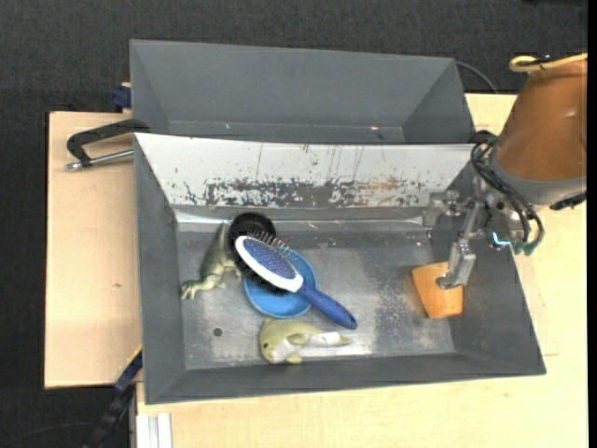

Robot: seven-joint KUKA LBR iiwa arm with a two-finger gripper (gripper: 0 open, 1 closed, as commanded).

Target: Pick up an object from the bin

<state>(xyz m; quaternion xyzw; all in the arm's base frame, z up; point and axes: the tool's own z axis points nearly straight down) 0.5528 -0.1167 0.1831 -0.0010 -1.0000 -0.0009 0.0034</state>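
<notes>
At the left of the bin (pixel 280 91) a green toy dinosaur (pixel 213 271) lies beside a blue brush (pixel 280 271), which rests on a blue dish (pixel 266 299). A pale toy animal (pixel 284 341) is just in front of them. Well apart, at the right of the bin, is an orange block (pixel 435 301). The hand (pixel 456 278) hangs right over the block's upper right edge. I cannot tell if the hand is spread or pressed together, so I leave open whether it has hold of the block and whether any correction is needed.
</notes>
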